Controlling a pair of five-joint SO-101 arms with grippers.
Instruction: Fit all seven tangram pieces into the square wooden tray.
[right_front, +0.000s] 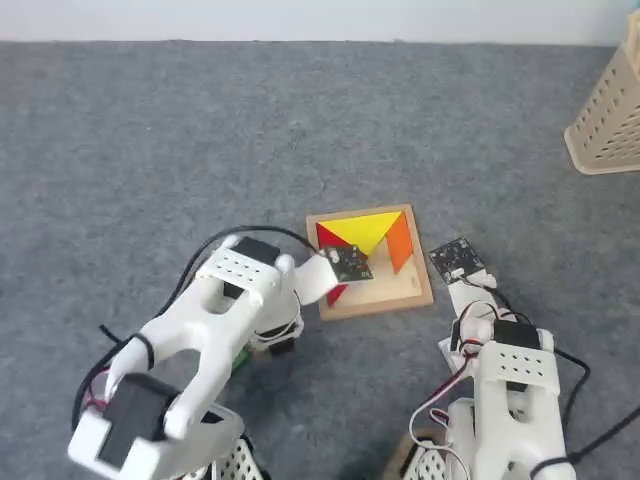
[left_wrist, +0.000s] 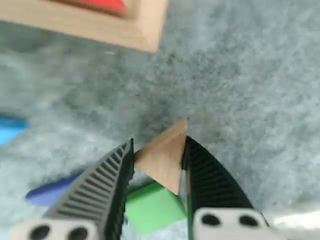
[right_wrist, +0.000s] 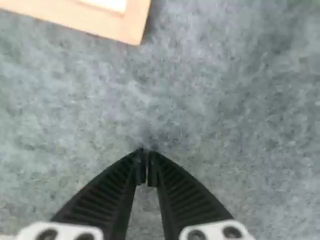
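Tangram pieces yellow triangle (right_front: 365, 232), orange triangle (right_front: 400, 243) and red triangle (right_front: 326, 240) are seated in the square wooden tray (right_front: 415, 290), mid-table. A tan triangle (left_wrist: 162, 162) is clamped in the left tool (left_wrist: 159, 144) over the grey table (right_front: 150, 150), near a tray corner. A green piece (left_wrist: 150, 207) and a blue piece (left_wrist: 50, 190) lie close by. The right tool (right_wrist: 146, 165) is pressed together just beside the tray. Open table is seen beyond the tray, and a perforated beige box (right_front: 610, 110) sits at the far-right edge.
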